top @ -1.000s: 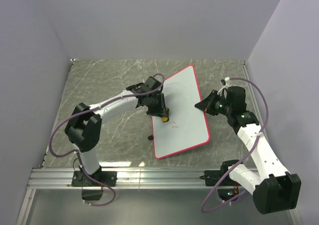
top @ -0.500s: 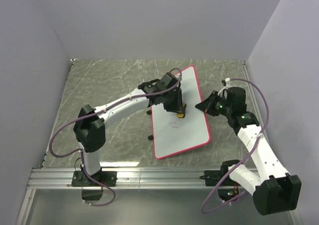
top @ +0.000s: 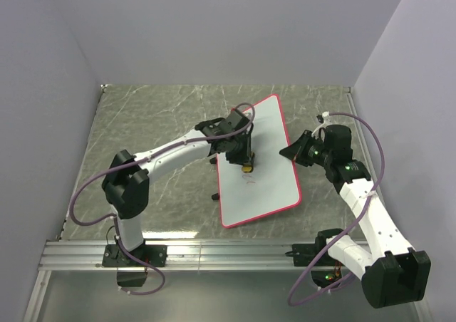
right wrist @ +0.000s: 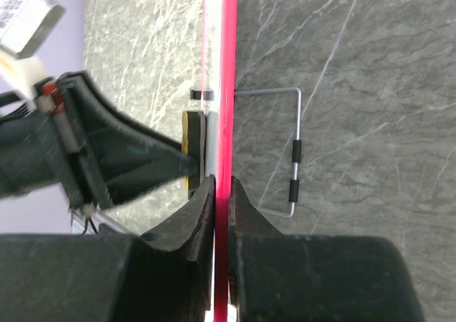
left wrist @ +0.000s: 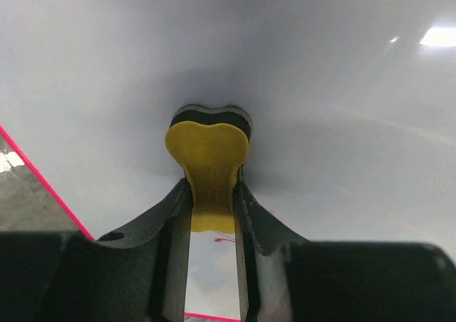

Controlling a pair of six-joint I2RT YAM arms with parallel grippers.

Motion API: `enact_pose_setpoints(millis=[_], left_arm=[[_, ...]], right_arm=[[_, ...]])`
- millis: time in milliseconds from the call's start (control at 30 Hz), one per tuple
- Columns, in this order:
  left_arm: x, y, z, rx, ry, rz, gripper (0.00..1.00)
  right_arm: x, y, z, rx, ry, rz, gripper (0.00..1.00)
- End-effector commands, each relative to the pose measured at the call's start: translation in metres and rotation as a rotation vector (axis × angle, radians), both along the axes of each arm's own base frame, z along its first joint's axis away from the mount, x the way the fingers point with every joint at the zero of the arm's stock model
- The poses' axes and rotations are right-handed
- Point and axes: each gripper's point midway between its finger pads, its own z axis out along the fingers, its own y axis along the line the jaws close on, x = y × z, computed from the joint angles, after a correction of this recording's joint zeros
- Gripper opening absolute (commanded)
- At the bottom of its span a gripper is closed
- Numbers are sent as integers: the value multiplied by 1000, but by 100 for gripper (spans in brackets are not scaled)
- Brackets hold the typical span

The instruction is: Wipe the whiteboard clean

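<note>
The whiteboard (top: 260,172), white with a red-pink rim, lies tilted on the marble table in the top view. Faint red scribbles (top: 251,182) mark its middle. My left gripper (top: 244,162) is shut on a yellow bone-shaped eraser (top: 246,169) (left wrist: 208,162), whose dark felt face presses on the board's white surface (left wrist: 342,87). A short red stroke (left wrist: 225,239) shows between the left fingers (left wrist: 171,215). My right gripper (right wrist: 221,187) is shut on the board's red rim (right wrist: 228,65) at its right edge (top: 288,153). The eraser (right wrist: 189,147) shows edge-on in the right wrist view.
A thin wire stand (right wrist: 293,151) with black sleeves sticks out behind the board over the marble table (top: 149,122). A black foot (top: 215,195) shows at the board's left edge. Grey walls close in on three sides. A metal rail (top: 214,254) runs along the near edge.
The left gripper with the eraser swept up and right across the board, then came back down and left a little. About the same red scribbles show now. The right arm has held still.
</note>
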Motion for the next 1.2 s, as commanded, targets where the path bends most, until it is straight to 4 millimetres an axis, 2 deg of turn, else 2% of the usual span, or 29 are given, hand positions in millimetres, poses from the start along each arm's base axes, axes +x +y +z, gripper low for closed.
enact_pose_setpoints(millis=[0, 100, 233, 267, 300, 333, 367, 433, 467, 500, 567, 633, 733, 833, 867, 933, 967, 1033, 1067, 1100, 1167], left_arm=[[-53, -64, 11, -45, 25, -184, 0], [-61, -77, 16, -46, 36, -191, 0], [-61, -70, 13, -52, 44, -171, 0], [-65, -62, 0, -34, 69, -163, 0], [-58, -54, -5, -36, 83, -133, 0], [-53, -52, -1, -71, 75, -120, 0], [-57, -37, -22, -43, 117, -94, 0], [-39, -19, -30, -69, 113, -36, 0], [-42, -4, -50, -40, 141, -18, 0], [-33, 8, -57, -33, 149, 11, 0], [-31, 22, -74, -15, 154, 36, 0], [-27, 27, -83, -4, 164, 49, 0], [-25, 17, -73, -23, 153, 35, 0], [-25, -4, -47, -63, 124, 8, 0], [-22, -17, -29, -96, 106, -4, 0], [-39, -41, -9, -140, 102, -73, 0], [-50, -61, 15, -178, 77, -131, 0], [-64, -77, 23, -179, 74, -192, 0], [-67, -88, 38, -197, 42, -232, 0], [-79, -91, 33, -170, 55, -259, 0], [-85, -90, 26, -159, 68, -274, 0]], right_arm=[[-10, 9, -7, -64, -39, 124, 0], [-10, 9, -6, -66, -39, 122, 0], [-10, 9, -5, -66, -46, 120, 0], [-10, 9, -6, -67, -43, 119, 0], [-10, 8, -6, -68, -44, 120, 0], [-10, 8, -5, -69, -47, 118, 0], [-10, 8, -5, -71, -45, 118, 0], [-11, 8, -6, -71, -45, 120, 0], [-10, 8, -5, -71, -48, 116, 0], [-11, 8, -6, -68, -45, 118, 0], [-10, 9, -6, -65, -43, 120, 0], [-10, 9, -6, -62, -42, 123, 0], [-9, 9, -7, -64, -39, 124, 0], [-10, 9, -7, -66, -39, 123, 0], [-10, 9, -7, -65, -36, 121, 0], [-10, 9, -8, -65, -37, 119, 0], [-10, 9, -8, -65, -36, 118, 0], [-9, 9, -8, -63, -33, 120, 0], [-9, 10, -8, -66, -33, 123, 0], [-8, 9, -7, -66, -34, 123, 0], [-8, 10, -7, -67, -34, 125, 0]])
